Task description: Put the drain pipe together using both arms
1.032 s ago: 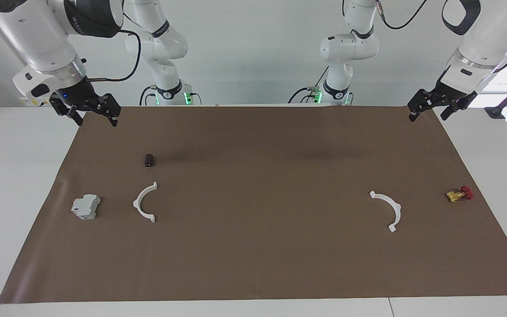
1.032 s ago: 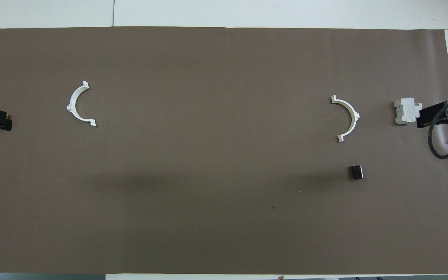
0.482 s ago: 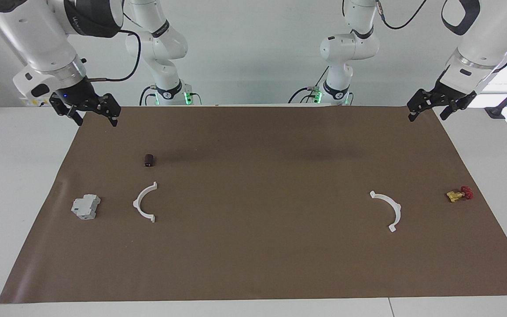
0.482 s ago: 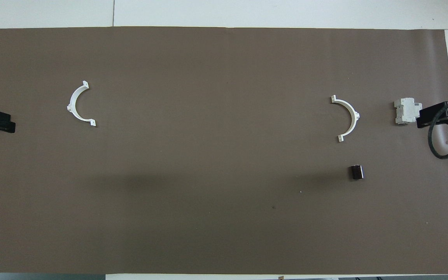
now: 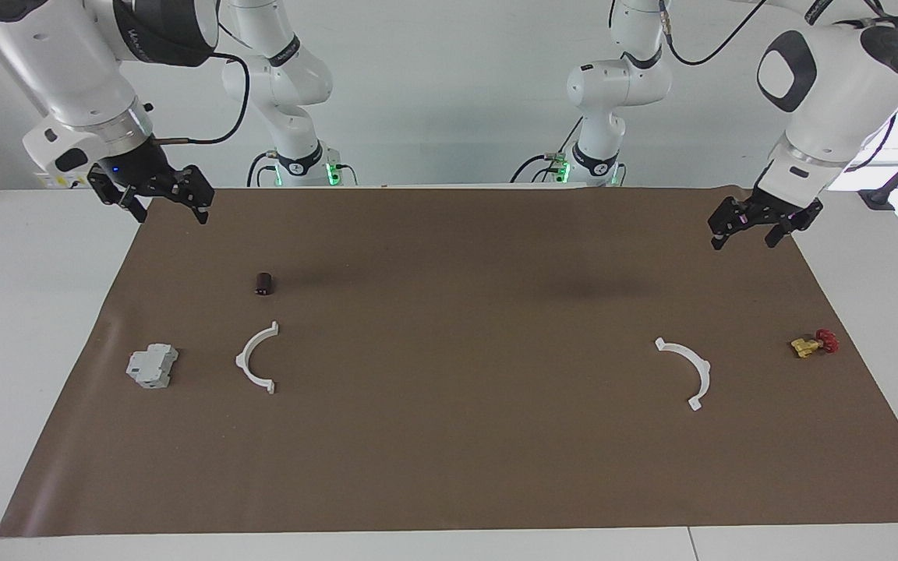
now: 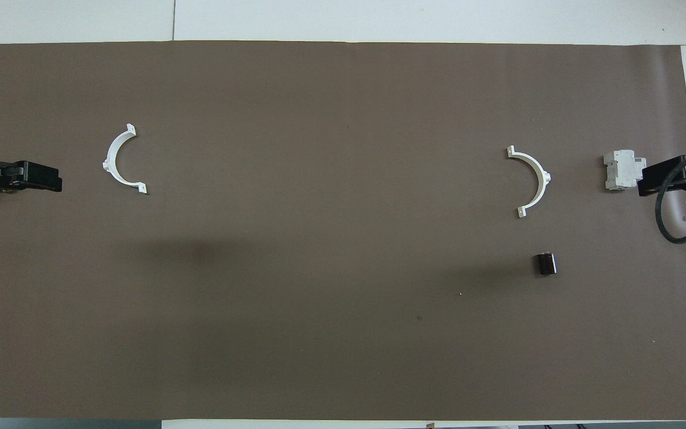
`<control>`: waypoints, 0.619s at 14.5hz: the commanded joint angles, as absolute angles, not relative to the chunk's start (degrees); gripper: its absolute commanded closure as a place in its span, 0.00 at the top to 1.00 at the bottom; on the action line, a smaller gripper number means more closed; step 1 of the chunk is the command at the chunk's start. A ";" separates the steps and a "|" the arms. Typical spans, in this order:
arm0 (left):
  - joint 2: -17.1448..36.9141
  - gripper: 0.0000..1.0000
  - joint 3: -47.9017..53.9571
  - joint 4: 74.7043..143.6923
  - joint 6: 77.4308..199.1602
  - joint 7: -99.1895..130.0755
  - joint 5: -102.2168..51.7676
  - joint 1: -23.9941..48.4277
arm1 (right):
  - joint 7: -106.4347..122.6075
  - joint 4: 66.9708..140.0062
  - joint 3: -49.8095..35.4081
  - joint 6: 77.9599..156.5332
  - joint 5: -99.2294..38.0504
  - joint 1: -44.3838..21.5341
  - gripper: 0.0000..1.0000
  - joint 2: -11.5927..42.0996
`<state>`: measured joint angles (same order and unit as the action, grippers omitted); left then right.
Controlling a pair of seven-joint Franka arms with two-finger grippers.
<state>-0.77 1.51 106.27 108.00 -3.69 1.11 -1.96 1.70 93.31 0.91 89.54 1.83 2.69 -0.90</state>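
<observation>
Bench [image 5: 28, 312] under a brown paper mat [image 5: 449, 452] – your white half-ring arcs lie flat and well apart, one [image 5: 255, 358] toward the right arm's end, one [image 5: 686, 370] toward the left's. Left pincer [image 5: 753, 232] hangs open over the mat's edge; right pincer [image 5: 159, 204] – open too – waits, both empty.

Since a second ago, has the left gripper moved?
Yes. The left gripper has come in from the brown mat's edge, over the mat toward the white half-ring at its end of the table.
</observation>
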 commanded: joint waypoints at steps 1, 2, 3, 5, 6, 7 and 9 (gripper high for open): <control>3.41 1.00 1.23 107.93 115.63 -4.57 0.79 -2.46 | 1.14 93.78 0.62 88.77 0.97 3.25 1.00 -1.41; 5.17 1.00 1.23 107.84 118.19 -4.31 0.70 -2.46 | 0.79 93.78 0.62 89.20 0.97 3.34 1.00 -1.41; 7.45 1.00 1.23 107.49 120.30 -4.22 0.70 -2.46 | 0.79 93.61 0.62 89.47 0.97 3.34 1.00 -1.32; 10.53 1.00 1.23 107.49 124.96 -3.78 0.70 -2.55 | 1.40 93.78 0.62 89.39 1.05 2.82 1.00 -1.41; 12.03 1.00 1.23 107.58 126.63 -2.91 0.70 -2.55 | 1.75 93.95 0.62 88.78 1.05 2.99 1.00 -1.49; 12.91 1.00 1.23 107.84 127.87 -2.12 0.70 -2.55 | 3.67 95.00 0.53 89.47 0.97 2.99 1.00 -1.67; 14.41 1.00 1.23 108.80 130.16 -0.89 0.70 -2.46 | 5.01 101.74 0.53 97.59 -1.04 2.46 1.00 -3.95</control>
